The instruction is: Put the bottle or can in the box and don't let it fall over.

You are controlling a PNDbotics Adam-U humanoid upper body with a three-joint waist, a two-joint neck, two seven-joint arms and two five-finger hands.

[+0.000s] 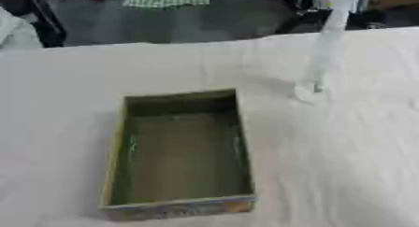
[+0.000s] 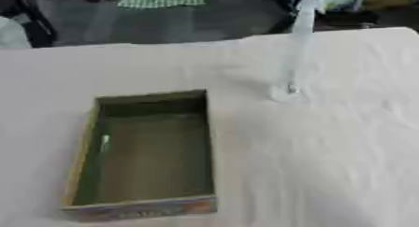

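Robot hand, left and right: neither shows in either view, so whether the fingers are wide, narrow or holding anything cannot be told. Box (image 1: 178, 207): open-topped, oblong, greenish inside with a patterned front wall, nothing in it; it sits on the table (image 1: 352, 170), which is covered in a pale cloth, a little left of the middle. Bottle (image 1: 326, 53), presumed: a tall, pale, see-through shape, too faint to name with certainty; it stands beyond the box and to its right, apart from it, leaning slightly, with its foot on the cloth. Step in hand, as judged: the opening one, since the thing is not yet grasped and not yet boxed. Next move calls for a robot hand to reach in, close round the tall shape low on its body, lift it upright, and set it down flat on the box floor without tipping it.
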